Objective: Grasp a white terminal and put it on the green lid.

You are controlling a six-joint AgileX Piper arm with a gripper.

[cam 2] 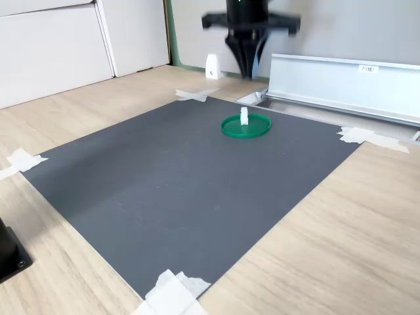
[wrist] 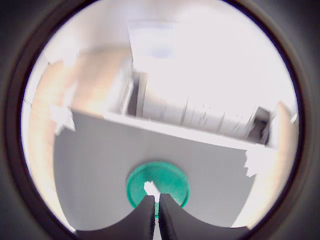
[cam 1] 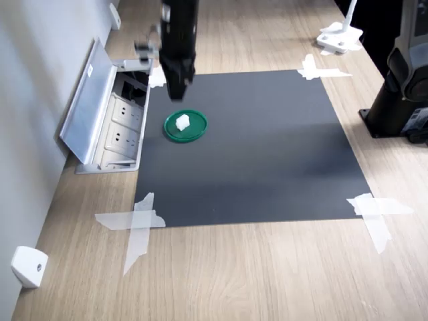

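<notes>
One small white terminal (cam 1: 182, 122) is seen resting on the green lid (cam 1: 196, 132), standing upright in the second exterior view and set a little off the disc's centre. The tool (cam 1: 176, 93) hangs above and clear of both, with nothing held; in the wrist view its two fingers (wrist: 145, 216) are pressed almost together, only a thin slit being left between them. The terminal lies just beyond the fingertips in that view, below the tool and not touched by it.

The placing appears to be done, so the remaining risk is judged to lie in the withdrawal. If the tool were lowered or swung sideways while so near, the terminal could be clipped and tipped off the lid, since so small and light a piece would be shifted by a slight knock. The lid is likewise loose on the dark mat (cam 1: 267, 154) and could be pushed across it. An open socket box (cam 1: 120, 127) in the desk (cam 1: 267, 274) sits near the lid, beside the tool's line of travel; a terminal flicked that way could be lost in the recess. A straight upward retreat would be judged safest.
</notes>
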